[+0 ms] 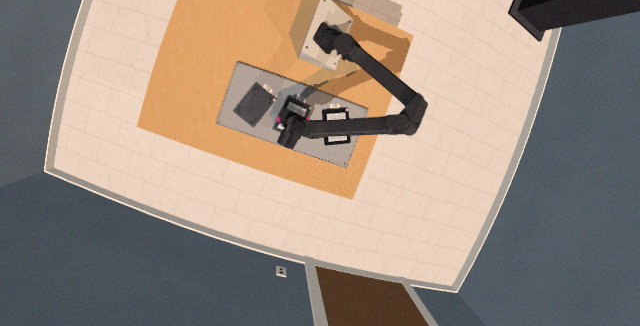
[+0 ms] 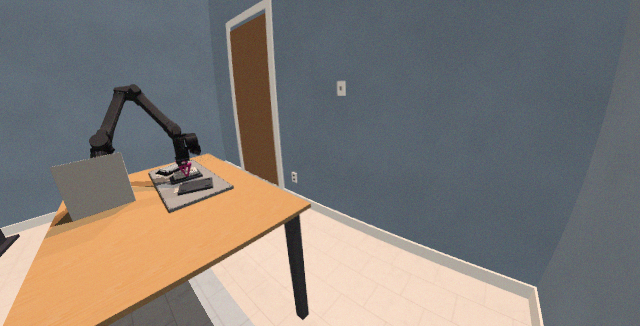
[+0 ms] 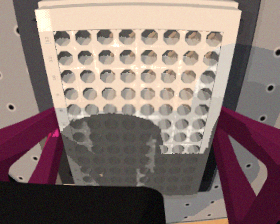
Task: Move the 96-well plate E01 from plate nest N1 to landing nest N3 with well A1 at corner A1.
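Note:
My gripper has its magenta fingers against the plate's two long sides and is shut on it. I cannot tell whether the plate rests in the nest or is slightly lifted. In the overhead view my gripper is over the middle nest of the grey deck. A second plate sits on the nest to the right. A dark empty nest lies to the left. The labels are too small to read.
The deck lies on an orange wooden table. The arm's base stands on a light pedestal behind the deck. A grey box stands on the table beside the deck in the side view.

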Available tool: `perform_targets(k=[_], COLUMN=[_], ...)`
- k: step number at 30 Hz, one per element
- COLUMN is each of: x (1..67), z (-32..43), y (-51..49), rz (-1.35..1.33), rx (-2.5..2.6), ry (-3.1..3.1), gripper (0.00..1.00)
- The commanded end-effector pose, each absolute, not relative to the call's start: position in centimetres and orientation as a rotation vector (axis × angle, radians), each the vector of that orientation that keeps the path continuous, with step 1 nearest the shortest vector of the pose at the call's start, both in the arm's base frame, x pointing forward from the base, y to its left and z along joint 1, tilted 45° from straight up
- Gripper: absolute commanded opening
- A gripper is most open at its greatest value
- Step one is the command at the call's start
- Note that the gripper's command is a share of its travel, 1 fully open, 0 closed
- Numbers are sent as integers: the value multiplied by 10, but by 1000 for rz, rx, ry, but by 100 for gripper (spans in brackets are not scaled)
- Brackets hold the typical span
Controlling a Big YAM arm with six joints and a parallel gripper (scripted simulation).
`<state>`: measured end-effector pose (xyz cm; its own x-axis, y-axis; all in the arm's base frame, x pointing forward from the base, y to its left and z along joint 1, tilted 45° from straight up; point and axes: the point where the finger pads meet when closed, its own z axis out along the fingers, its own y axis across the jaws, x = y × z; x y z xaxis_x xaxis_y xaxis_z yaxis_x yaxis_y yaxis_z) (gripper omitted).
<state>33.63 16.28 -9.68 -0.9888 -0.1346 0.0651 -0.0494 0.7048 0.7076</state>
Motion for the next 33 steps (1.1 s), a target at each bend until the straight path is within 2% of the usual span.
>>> perform_targets(k=[1,31,32,33], x=[334,334,334,334], z=[-98,-100,-100,-100], y=[166,166,166,166], rz=[-1159,-1160,-1160,-1160], rx=[148,142,142,142], ry=[-2793,-2794,-2794,-2794], gripper=[0,0,100,100])
